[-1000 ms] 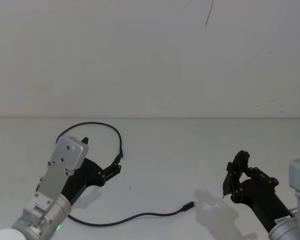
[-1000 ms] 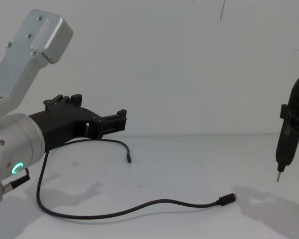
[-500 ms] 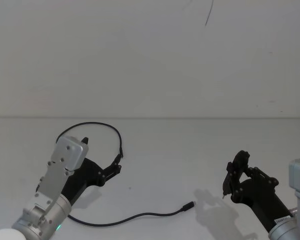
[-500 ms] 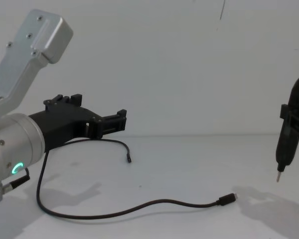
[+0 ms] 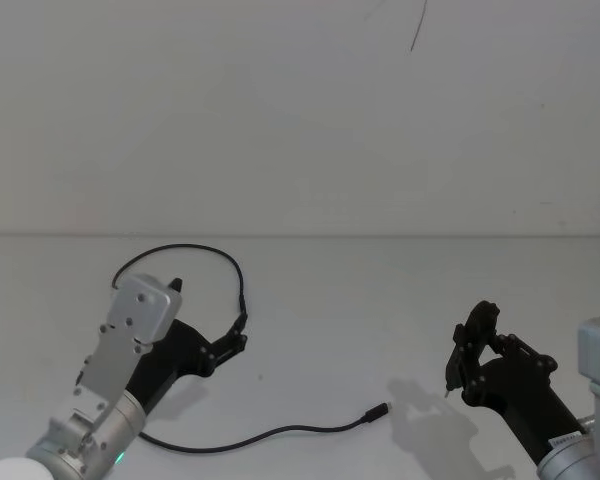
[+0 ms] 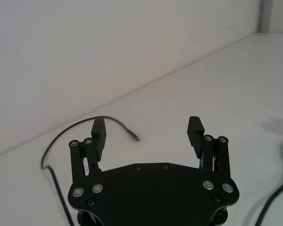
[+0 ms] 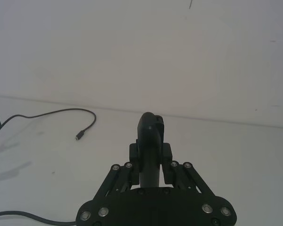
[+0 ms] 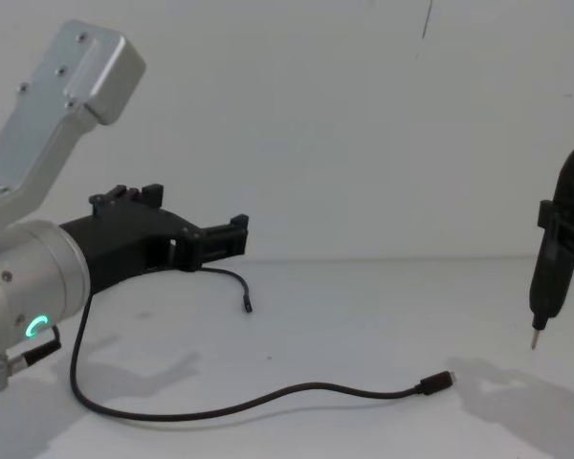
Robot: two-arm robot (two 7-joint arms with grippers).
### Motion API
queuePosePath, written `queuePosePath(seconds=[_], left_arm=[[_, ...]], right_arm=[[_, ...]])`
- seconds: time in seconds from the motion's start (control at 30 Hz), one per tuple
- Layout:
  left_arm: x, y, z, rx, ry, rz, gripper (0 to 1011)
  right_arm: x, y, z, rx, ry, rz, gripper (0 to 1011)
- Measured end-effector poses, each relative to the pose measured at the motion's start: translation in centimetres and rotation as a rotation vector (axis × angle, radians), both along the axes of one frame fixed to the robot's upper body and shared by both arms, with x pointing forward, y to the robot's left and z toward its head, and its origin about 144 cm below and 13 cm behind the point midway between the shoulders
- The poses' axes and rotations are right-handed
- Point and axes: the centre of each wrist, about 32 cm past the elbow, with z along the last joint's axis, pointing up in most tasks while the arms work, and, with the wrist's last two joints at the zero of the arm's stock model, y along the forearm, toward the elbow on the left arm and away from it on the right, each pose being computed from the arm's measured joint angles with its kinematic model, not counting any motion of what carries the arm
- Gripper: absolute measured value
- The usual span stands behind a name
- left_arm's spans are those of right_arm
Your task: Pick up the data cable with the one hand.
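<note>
While the data cable [image 5: 280,431] is lying slack on the desk [image 5: 330,300], running from its metal-tipped plug [image 5: 381,409] round into a loop, the left tool [image 5: 242,332] is hovering above the loop's thin end, its fingers [image 6: 98,134] spread wide and gripping nothing. The right tool [image 5: 452,372] is sitting parked, clear of the cable beyond the metal-tipped plug, and is closed around a dark implement with a thin metal tip. Judging by this, the approach is under way and no contact is being made yet. Doing it well is looking like a matter of lowering with one finger on each side of the cord, crossing it squarely, and closing only once the pads are nearly brushing the desk, since so thin a cord is likely to be slipping out of a high pinch.
</note>
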Motion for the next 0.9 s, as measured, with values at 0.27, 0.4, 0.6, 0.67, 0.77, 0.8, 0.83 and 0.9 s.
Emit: queuePosePath(seconds=[0.27, 0.4, 0.6, 0.67, 0.77, 0.8, 0.83, 0.9], left_arm=[[-0.1, 0.2, 0.1, 0.018, 0.044, -0.075, 1001], [-0.1, 0.4, 0.1, 0.032, 0.068, -0.119, 1001], [0.0, 1.1, 0.4, 0.059, 0.117, -0.203, 1001], [0.1, 1.5, 0.5, 0.068, 0.135, -0.234, 1001], [0.3, 1.8, 0.6, 0.08, 0.156, -0.27, 1001], [0.4, 2.1, 0.7, 0.086, 0.172, -0.296, 1001], [0.5, 2.2, 0.7, 0.09, 0.179, -0.307, 1001], [0.7, 2.6, 0.9, 0.101, 0.198, -0.34, 1001]], right_arm=[[0.0, 0.0, 0.0, 0.0, 0.0, 0.0, 263], [0.0, 0.0, 0.0, 0.0, 0.0, 0.0, 263], [0.0, 0.0, 0.0, 0.0, 0.0, 0.0, 263], [0.0, 0.0, 0.0, 0.0, 0.0, 0.0, 263], [0.0, 0.0, 0.0, 0.0, 0.0, 0.0, 263], [0.0, 0.0, 0.0, 0.0, 0.0, 0.0, 263], [0.0, 0.0, 0.0, 0.0, 0.0, 0.0, 263], [0.0, 0.0, 0.0, 0.0, 0.0, 0.0, 263]])
